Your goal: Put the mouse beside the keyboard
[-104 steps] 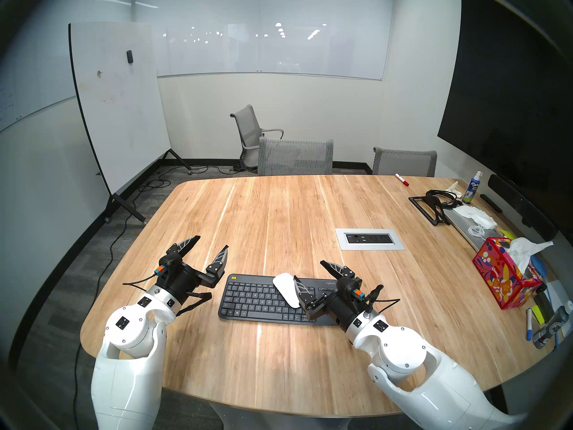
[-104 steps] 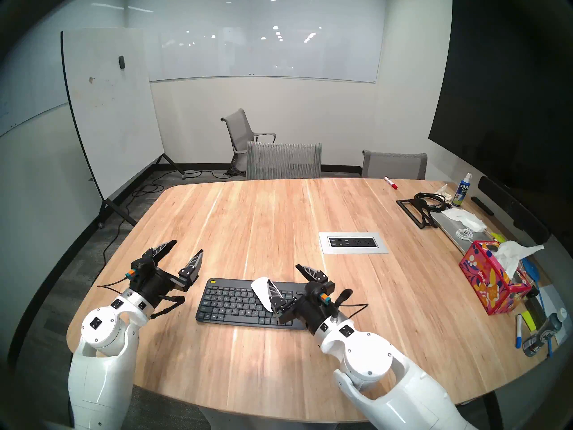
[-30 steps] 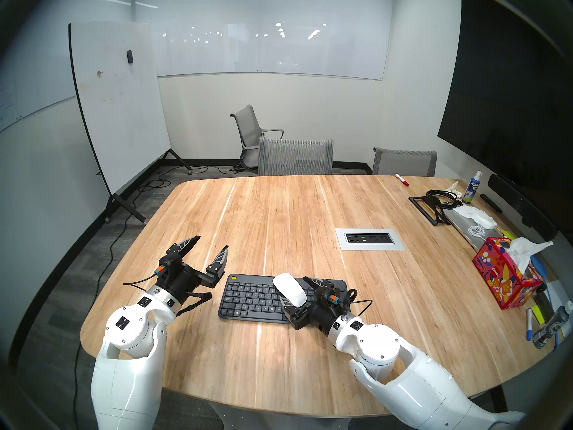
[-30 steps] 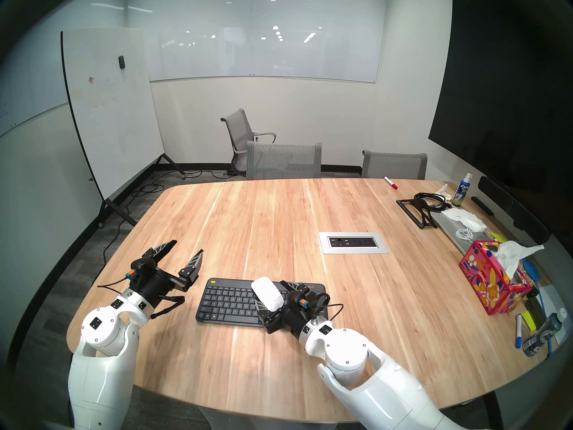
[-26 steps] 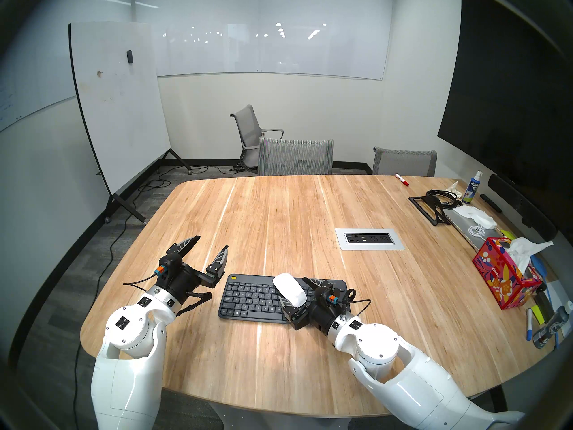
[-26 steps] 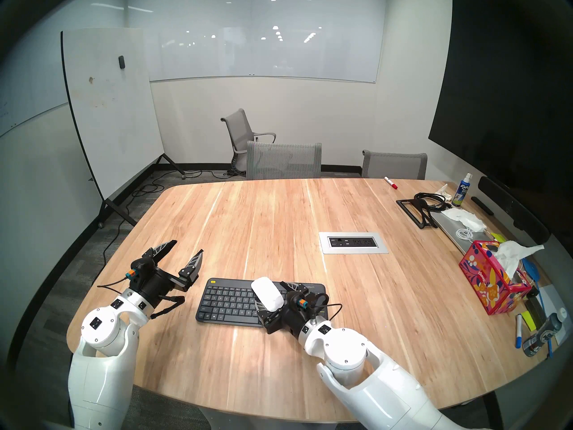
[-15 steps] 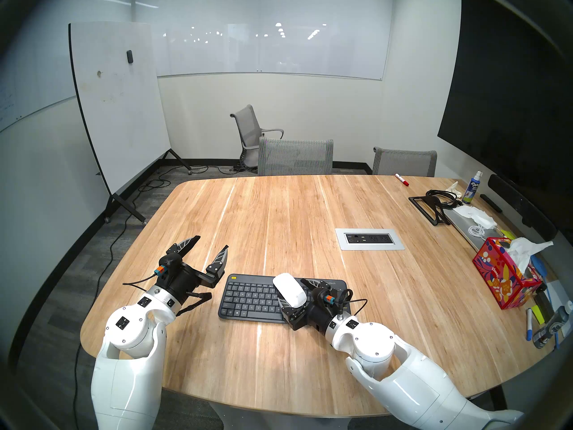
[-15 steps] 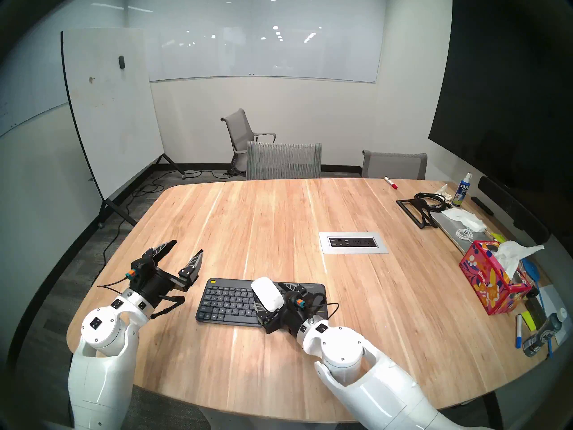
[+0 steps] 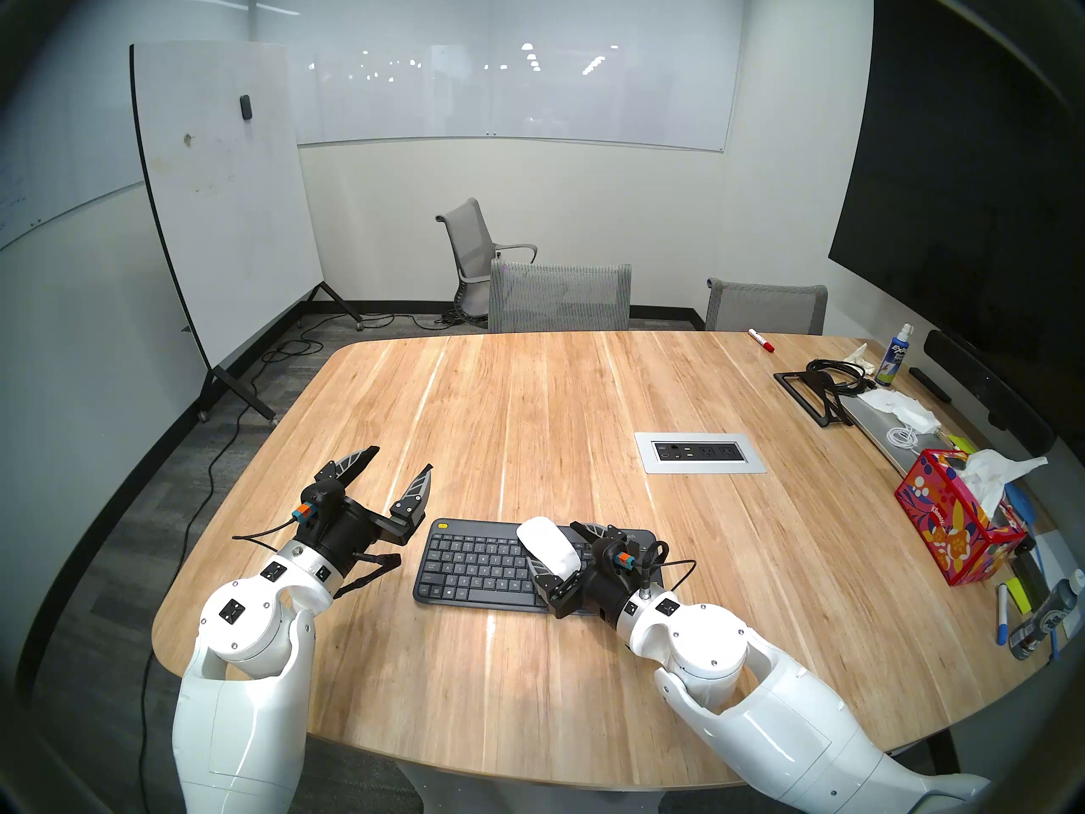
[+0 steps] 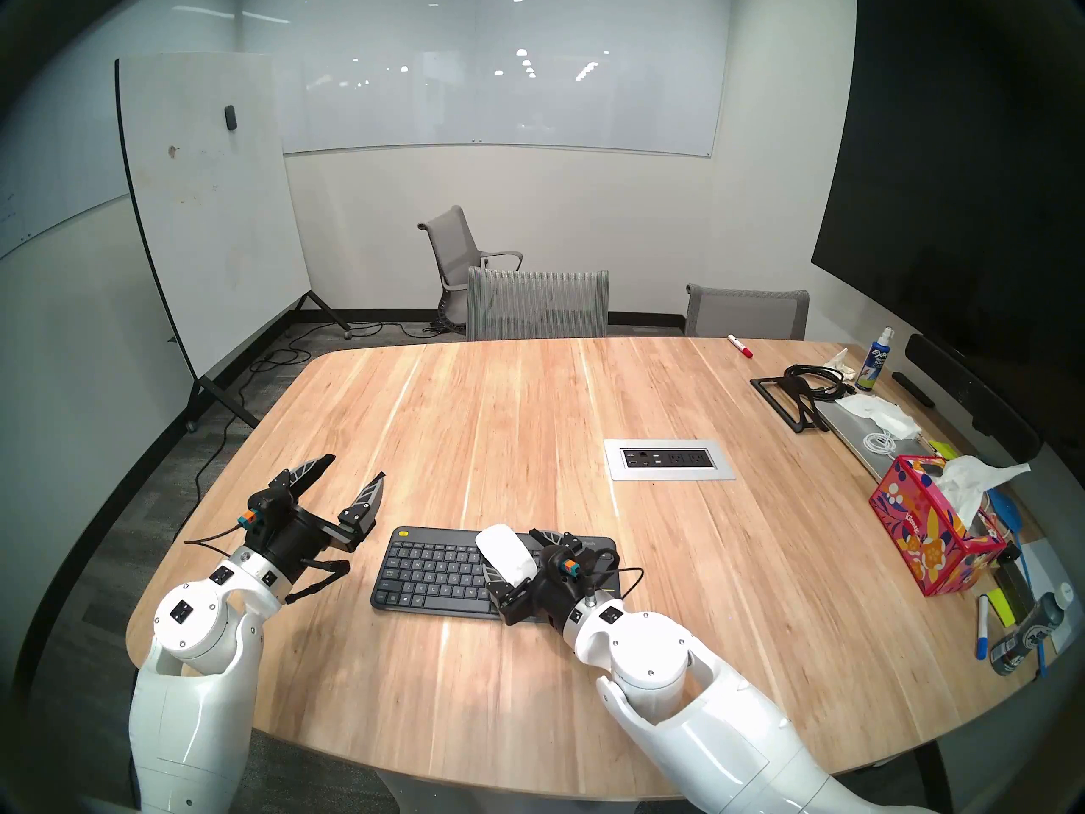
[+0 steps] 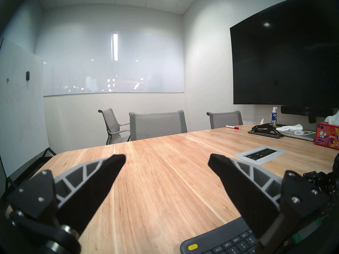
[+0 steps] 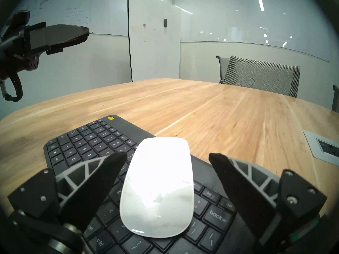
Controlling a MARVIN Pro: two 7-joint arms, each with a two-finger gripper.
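The white mouse (image 9: 549, 545) lies on top of the right part of the dark grey keyboard (image 9: 475, 566), over its keys. My right gripper (image 9: 556, 545) is open and low over the keyboard, one finger on each side of the mouse. In the right wrist view the mouse (image 12: 157, 189) lies between the open fingers of my right gripper (image 12: 167, 155); the left finger is close to its edge and the right finger stands apart. My left gripper (image 9: 401, 460) is open and empty, just left of the keyboard's yellow-button corner (image 11: 192, 246).
A grey power outlet plate (image 9: 698, 453) is set into the wooden table (image 9: 528, 413) beyond the keyboard. A red tissue box (image 9: 957, 519), markers, a laptop and a stand crowd the right edge. Chairs (image 9: 560, 296) stand at the far edge.
My right gripper swung from the mouse's right side to straddle it, then edged a little further along it. The mouse, the keyboard and my left arm have not moved.
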